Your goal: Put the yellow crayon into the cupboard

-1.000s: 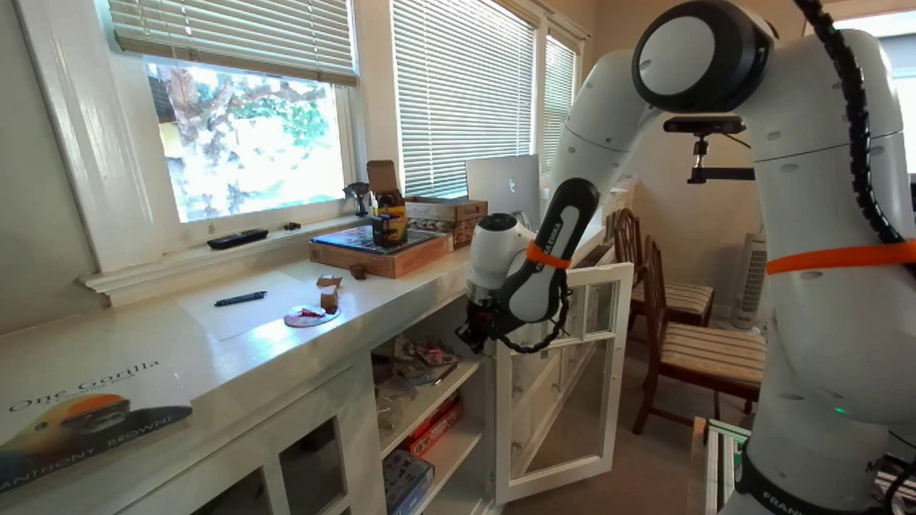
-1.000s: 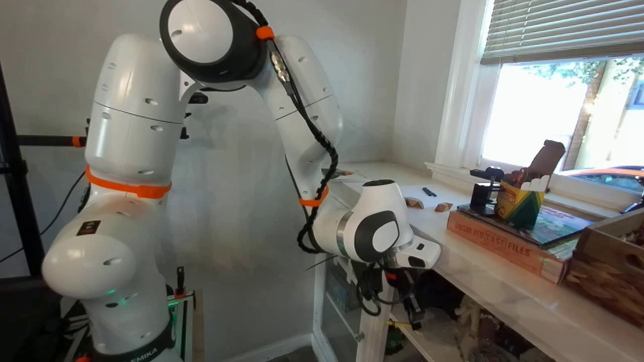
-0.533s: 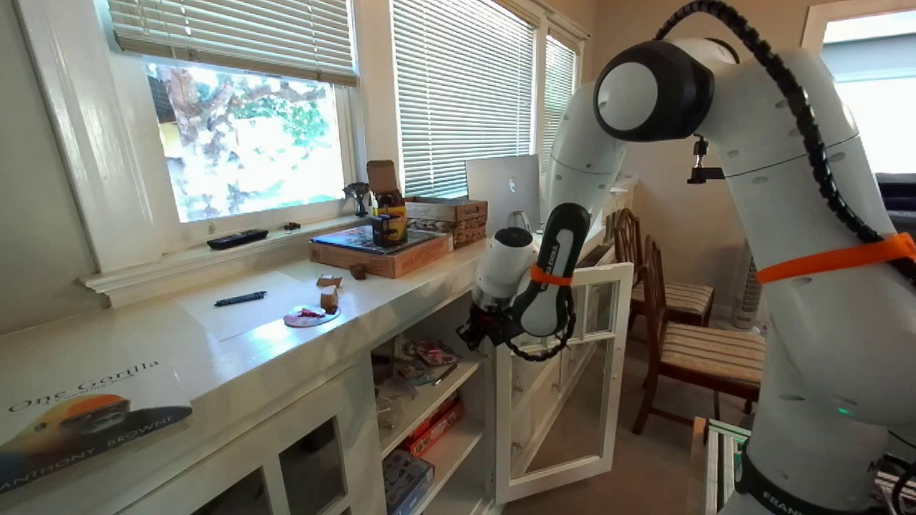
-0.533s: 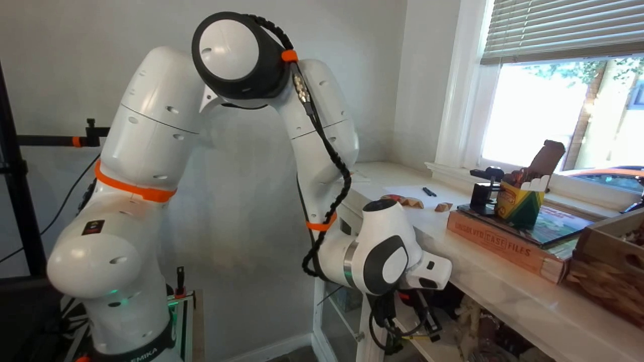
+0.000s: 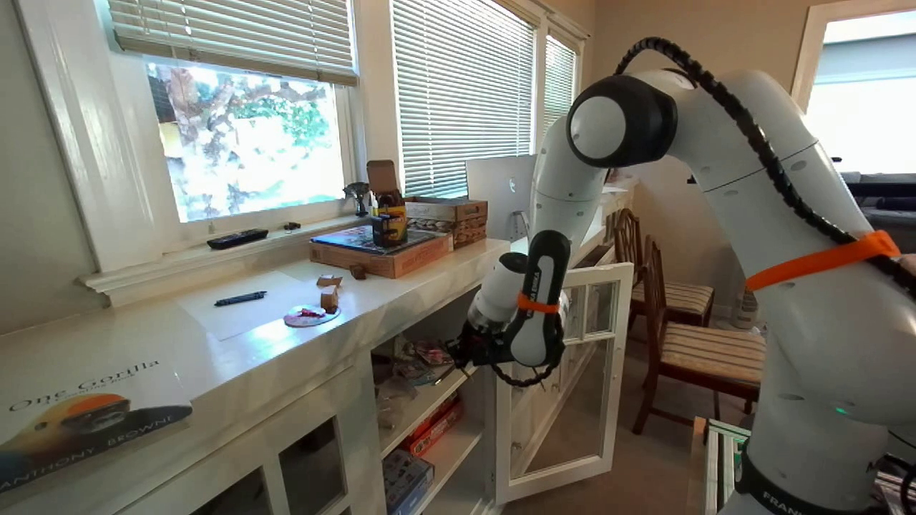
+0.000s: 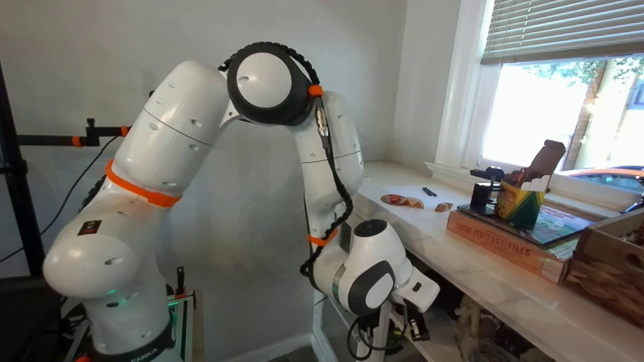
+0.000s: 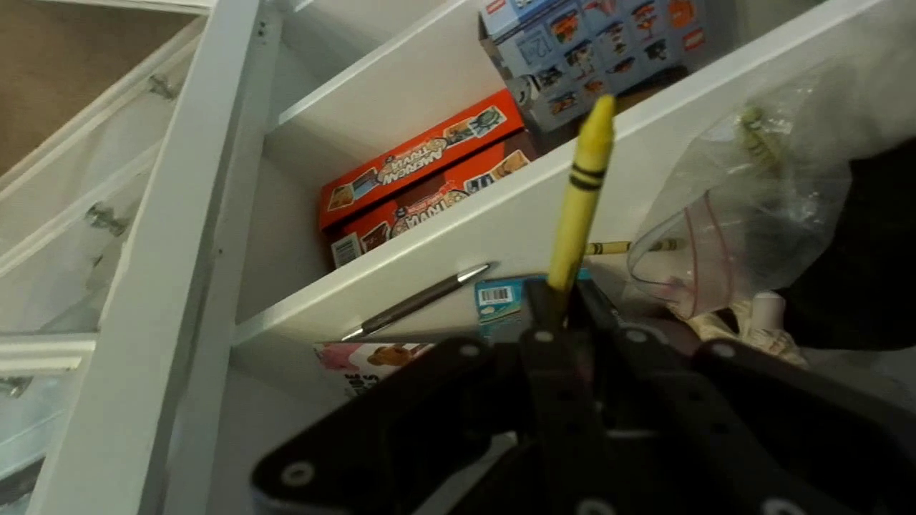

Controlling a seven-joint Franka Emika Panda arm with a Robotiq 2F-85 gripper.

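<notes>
The cupboard is white, with its glass-pane door [image 5: 504, 436] swung open and inner shelves [image 5: 469, 436] showing; the shelf edge [image 7: 343, 284] also shows in the wrist view. My gripper [image 7: 569, 293] is shut on a yellow crayon [image 7: 578, 193] by one end; the crayon's tip points away from the fingers. In an exterior view the gripper [image 5: 460, 355] is at the cupboard opening, by the upper shelf and below the counter top. It also shows in an exterior view [image 6: 418, 332], under the counter edge. A second yellow crayon [image 7: 608, 247] lies on the shelf, partly behind a clear bag.
The shelf holds a pen [image 7: 415, 300], a blue box [image 7: 499, 304] and the clear bag [image 7: 751, 193]. Red game boxes [image 7: 422, 164] stand on another shelf. The counter [image 5: 401, 300] overhangs the opening; the open door is beside the arm. Chairs [image 5: 708, 350] stand behind.
The arm's elbow has come down and forward. In an exterior view the gripper has moved slightly left and lower at the cupboard opening. The counter items and door have not moved.
</notes>
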